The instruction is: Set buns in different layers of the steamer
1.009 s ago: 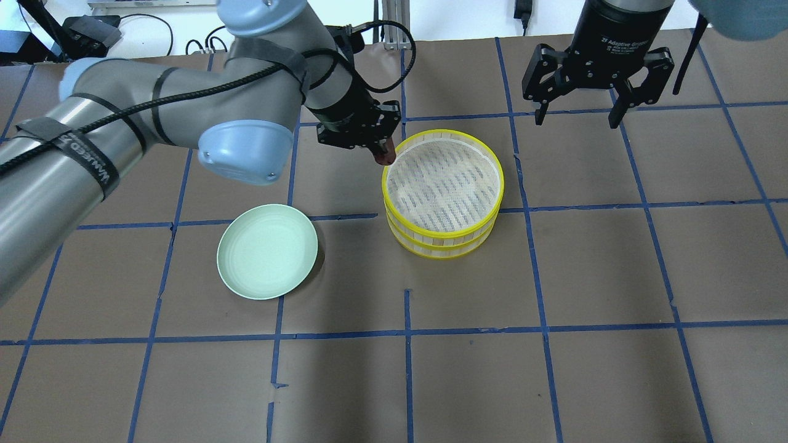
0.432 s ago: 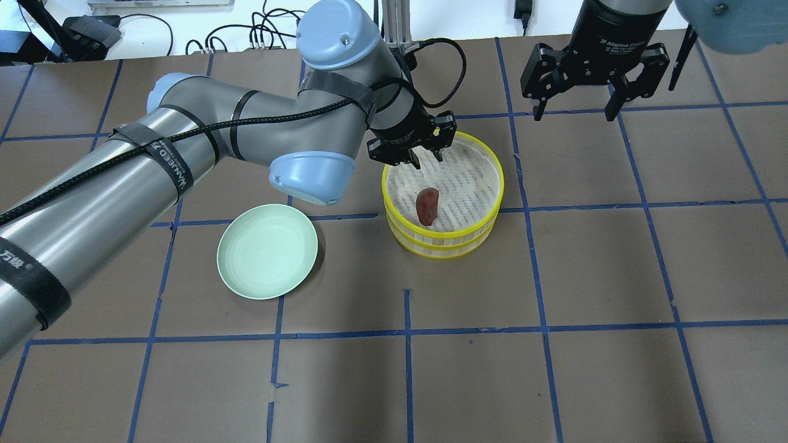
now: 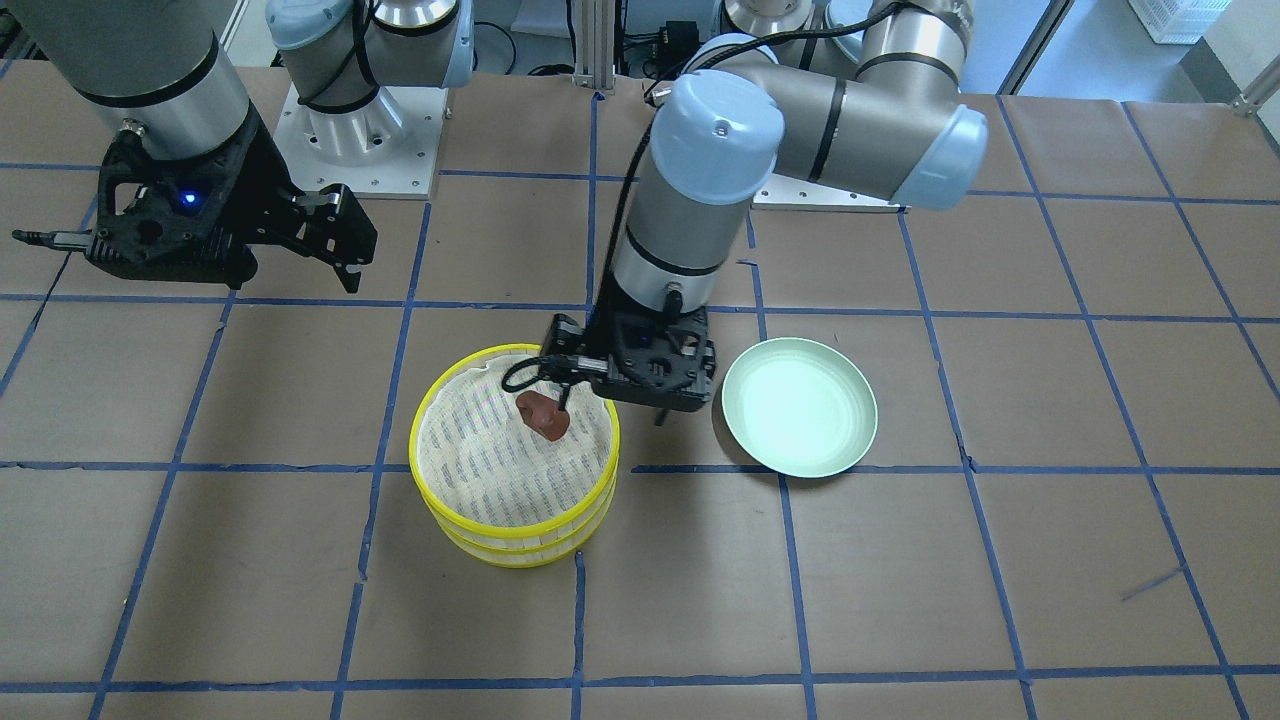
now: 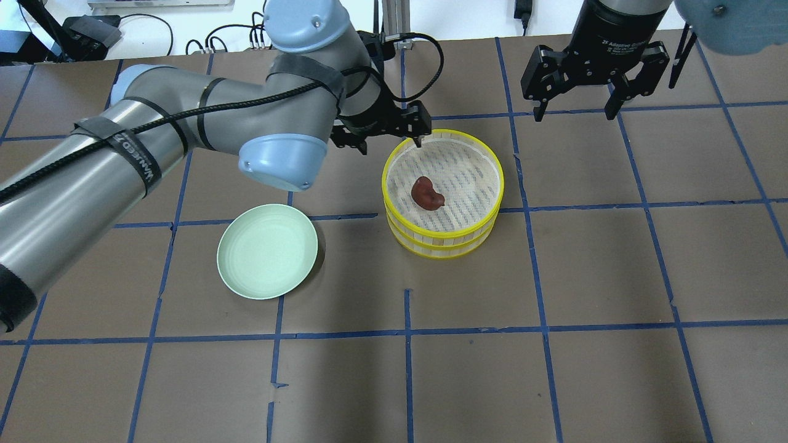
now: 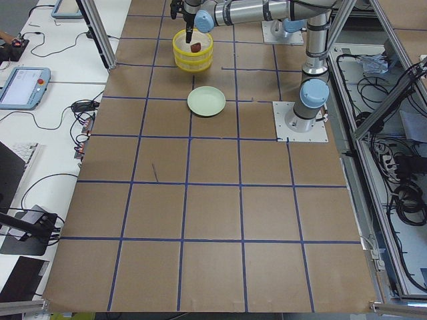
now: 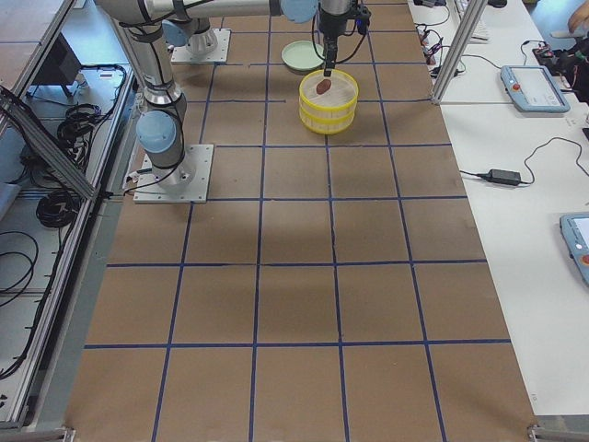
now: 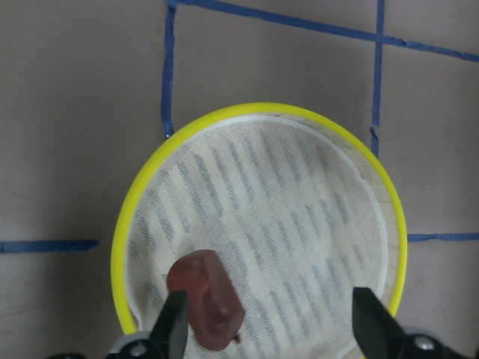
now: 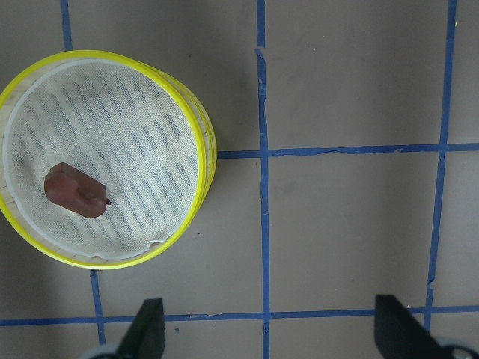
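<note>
Two yellow-rimmed steamer layers [image 4: 443, 243] stand stacked mid-table, also in the front view [image 3: 515, 546]. The reddish-brown bun [image 4: 428, 192] lies on the top layer's white cloth, left of centre; it also shows in the front view [image 3: 544, 415], the left wrist view [image 7: 206, 299] and the right wrist view [image 8: 73, 192]. My left gripper [image 4: 391, 140] is open and empty, above the stack's far-left rim. My right gripper [image 4: 574, 114] is open and empty, high at the far right. The white bun is not in view.
An empty pale green plate [image 4: 267, 251] lies left of the steamer, also in the front view [image 3: 800, 405]. Brown paper with blue tape lines covers the table. The robot bases stand at the near edge.
The left gripper carried the reddish-brown bun over the top layer, opened and let it go, then drew back to the rim. The bun now lies on the cloth. The right arm stayed put.
</note>
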You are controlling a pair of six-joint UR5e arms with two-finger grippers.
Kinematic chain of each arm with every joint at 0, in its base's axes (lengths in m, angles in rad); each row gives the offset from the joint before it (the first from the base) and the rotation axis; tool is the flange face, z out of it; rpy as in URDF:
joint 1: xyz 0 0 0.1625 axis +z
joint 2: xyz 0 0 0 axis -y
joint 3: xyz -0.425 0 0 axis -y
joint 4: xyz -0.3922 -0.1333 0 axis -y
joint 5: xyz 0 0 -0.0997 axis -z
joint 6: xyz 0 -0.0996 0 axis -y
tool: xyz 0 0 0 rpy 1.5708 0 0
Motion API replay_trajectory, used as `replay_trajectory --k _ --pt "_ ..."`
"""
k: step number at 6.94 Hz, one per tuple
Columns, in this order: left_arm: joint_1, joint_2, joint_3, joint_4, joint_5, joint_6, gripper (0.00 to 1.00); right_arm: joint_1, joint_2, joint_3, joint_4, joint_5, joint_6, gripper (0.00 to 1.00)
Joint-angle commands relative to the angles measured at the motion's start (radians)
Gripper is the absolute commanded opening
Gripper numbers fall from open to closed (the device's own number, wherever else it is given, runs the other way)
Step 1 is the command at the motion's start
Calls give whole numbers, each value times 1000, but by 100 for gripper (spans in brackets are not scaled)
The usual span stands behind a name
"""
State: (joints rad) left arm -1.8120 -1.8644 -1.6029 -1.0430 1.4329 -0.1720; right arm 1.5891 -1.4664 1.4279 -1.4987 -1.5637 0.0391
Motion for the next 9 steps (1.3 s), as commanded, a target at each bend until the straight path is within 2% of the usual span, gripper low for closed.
replay_trajectory --k 1,2,3,9 --pt "208 84 6 -221 30 244 100 2 0 0 0 1 -1 100" --pt "268 141 21 -371 82 247 100 2 0 0 0 1 -1 100" --pt "281 190 41 -472 178 268 100 3 0 0 0 1 -1 100" --pt "264 214 34 -503 170 284 100 9 -6 -1 -32 4 31 100"
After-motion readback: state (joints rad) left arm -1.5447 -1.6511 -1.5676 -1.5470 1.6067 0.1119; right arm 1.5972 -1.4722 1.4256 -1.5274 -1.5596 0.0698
